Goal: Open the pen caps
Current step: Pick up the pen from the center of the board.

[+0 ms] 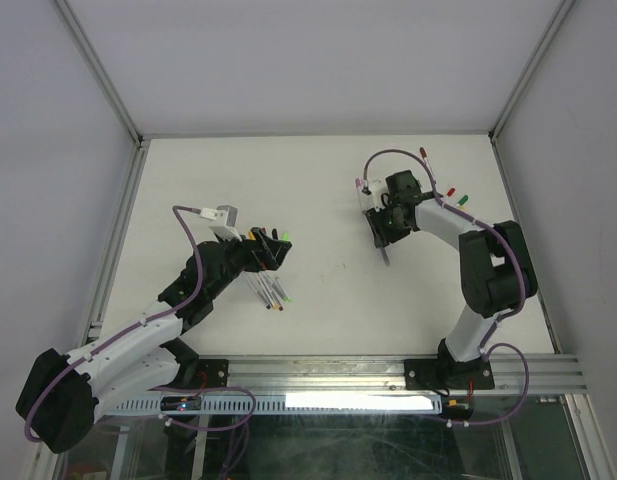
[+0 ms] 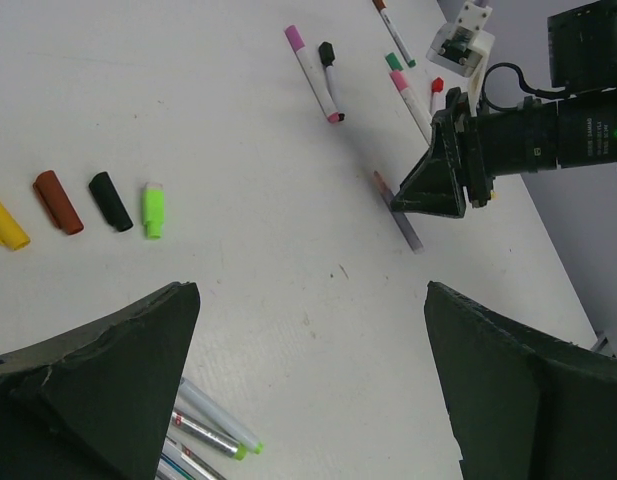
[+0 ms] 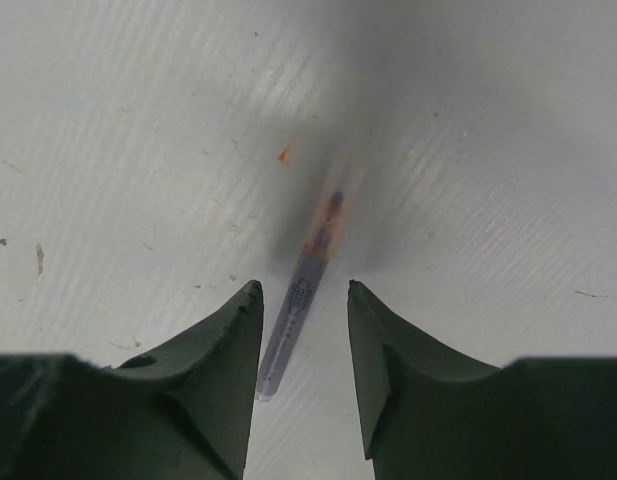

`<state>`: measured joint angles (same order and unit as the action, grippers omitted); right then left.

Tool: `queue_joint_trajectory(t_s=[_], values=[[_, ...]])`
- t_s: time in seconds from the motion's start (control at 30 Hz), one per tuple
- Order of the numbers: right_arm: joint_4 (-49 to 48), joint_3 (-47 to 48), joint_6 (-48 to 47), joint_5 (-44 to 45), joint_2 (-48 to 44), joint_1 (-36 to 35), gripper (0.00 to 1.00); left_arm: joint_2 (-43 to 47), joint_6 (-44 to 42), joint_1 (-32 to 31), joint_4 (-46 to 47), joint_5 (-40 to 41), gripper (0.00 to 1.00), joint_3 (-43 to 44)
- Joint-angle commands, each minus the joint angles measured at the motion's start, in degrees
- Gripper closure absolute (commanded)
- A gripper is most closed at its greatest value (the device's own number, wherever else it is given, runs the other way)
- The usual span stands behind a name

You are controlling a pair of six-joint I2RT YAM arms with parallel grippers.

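Loose pen caps lie in a row on the table in the left wrist view: yellow [image 2: 3, 228], dark red [image 2: 58, 202], black [image 2: 110, 200] and green [image 2: 154, 210]. My left gripper [image 2: 313, 380] is open and empty above bare table, near several uncapped pens [image 2: 213, 428]. My right gripper [image 3: 303, 300] is closing, its jaws on either side of a grey pen [image 3: 293, 320] lying flat, whose blurred far end is orange [image 3: 326, 220]. In the top view the right gripper [image 1: 380, 238] points down at this pen [image 1: 386, 258].
Capped pens lie at the back right: a pink one [image 2: 313, 70], a black one [image 2: 330, 65] and others [image 2: 408, 92]. In the top view more pens lie beside the right arm [image 1: 456, 193]. White walls enclose the table [image 1: 288, 180].
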<state>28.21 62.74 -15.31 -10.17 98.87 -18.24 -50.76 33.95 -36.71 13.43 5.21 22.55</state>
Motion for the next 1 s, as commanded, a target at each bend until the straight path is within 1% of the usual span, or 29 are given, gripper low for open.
queue_joint_trajectory(t_s=[0.0,0.47,0.57,0.63,0.97], values=[[0.9,3.3,0.8,1.9,1.1,-0.1,0.59,0.3,1.0,0.0,4.1,-1.3,0.01,-0.1],[4.8,4.5,-1.1,3.3,4.6,-0.9,0.65,1.1,1.4,0.0,4.1,-1.7,0.01,-0.5],[5.4,4.8,-1.3,3.9,5.3,-1.3,0.72,1.1,1.5,0.0,4.1,-2.0,0.01,-0.5],[5.5,4.9,-1.5,4.3,5.4,-1.4,0.74,1.1,1.8,0.0,4.1,-2.2,0.01,-0.5],[6.3,4.9,-2.6,5.3,5.9,-2.6,0.71,0.2,2.8,0.0,5.9,-3.6,0.01,-0.8]])
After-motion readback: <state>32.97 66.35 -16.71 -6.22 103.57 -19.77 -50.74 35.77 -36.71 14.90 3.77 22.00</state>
